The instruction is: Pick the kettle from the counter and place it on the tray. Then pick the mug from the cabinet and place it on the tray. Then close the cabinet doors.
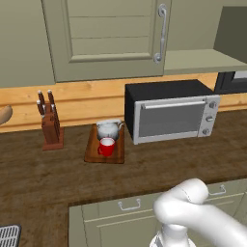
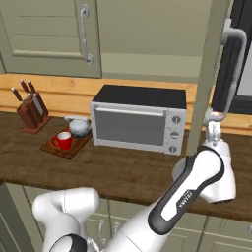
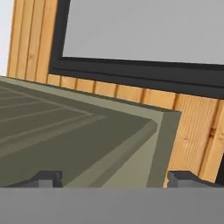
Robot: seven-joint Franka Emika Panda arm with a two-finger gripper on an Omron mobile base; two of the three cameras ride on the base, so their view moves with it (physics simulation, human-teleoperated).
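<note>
The silvery kettle (image 1: 108, 129) and the red mug (image 1: 106, 147) both stand on the reddish-brown tray (image 1: 92, 147), which lies on the dark counter (image 1: 58, 173) left of the oven. The right base view also has the kettle (image 2: 79, 126), mug (image 2: 63, 140) and tray (image 2: 74, 148). The cabinet (image 1: 202, 60) shows its pale shelf. Its left door (image 1: 111, 38) is flat and closed. The right door (image 2: 210, 74) stands swung out, edge-on, with its bar handle (image 2: 235, 69). My gripper (image 2: 212, 129) is open just under that handle's lower end. The door panel (image 3: 65, 135) lies beyond the fingertips (image 3: 46, 177).
A silver and black toaster oven (image 1: 171, 116) sits right of the tray. A knife block (image 1: 49, 124) stands to its left. A dark-framed window (image 3: 131, 70) is behind the open door. Grey-green drawers (image 1: 130, 217) run below the counter edge.
</note>
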